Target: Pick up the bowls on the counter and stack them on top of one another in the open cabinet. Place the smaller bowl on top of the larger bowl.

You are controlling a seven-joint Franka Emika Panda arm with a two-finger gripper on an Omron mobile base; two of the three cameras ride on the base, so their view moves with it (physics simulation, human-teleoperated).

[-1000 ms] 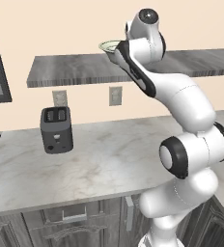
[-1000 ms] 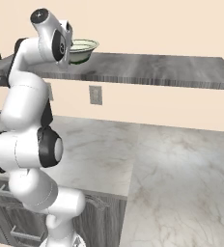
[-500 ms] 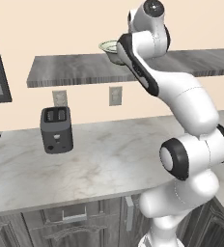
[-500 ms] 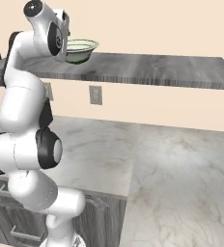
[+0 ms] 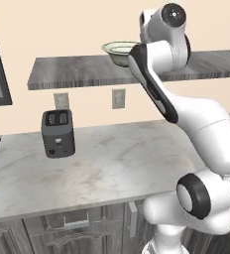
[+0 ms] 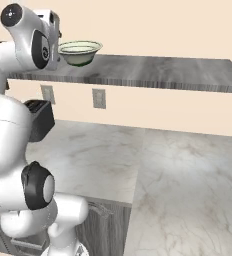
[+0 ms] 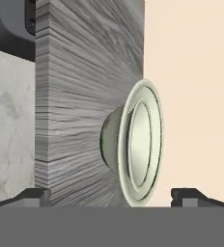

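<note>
The two cream-green bowls (image 5: 119,50) stand nested on the dark grey streaked slab of the open cabinet (image 5: 72,72), near its middle. In the hand view the smaller bowl (image 7: 141,144) sits inside the larger bowl (image 7: 111,140), their rims side by side. My gripper (image 7: 111,195) is open, with one fingertip on each side of the stack and a clear gap to it, holding nothing. From the right base camera the bowls (image 6: 80,51) sit just right of my hand, on the cabinet slab (image 6: 153,72).
The pale marbled counter (image 5: 112,163) lies below the shelf and carries a dark toaster (image 5: 57,133) at its left. Two wall outlets (image 5: 118,97) sit under the shelf. The counter (image 6: 188,165) widens to the right.
My hand has drawn back from the bowls, which stay still on the shelf. The upper arm has swung a little away from the stack.
</note>
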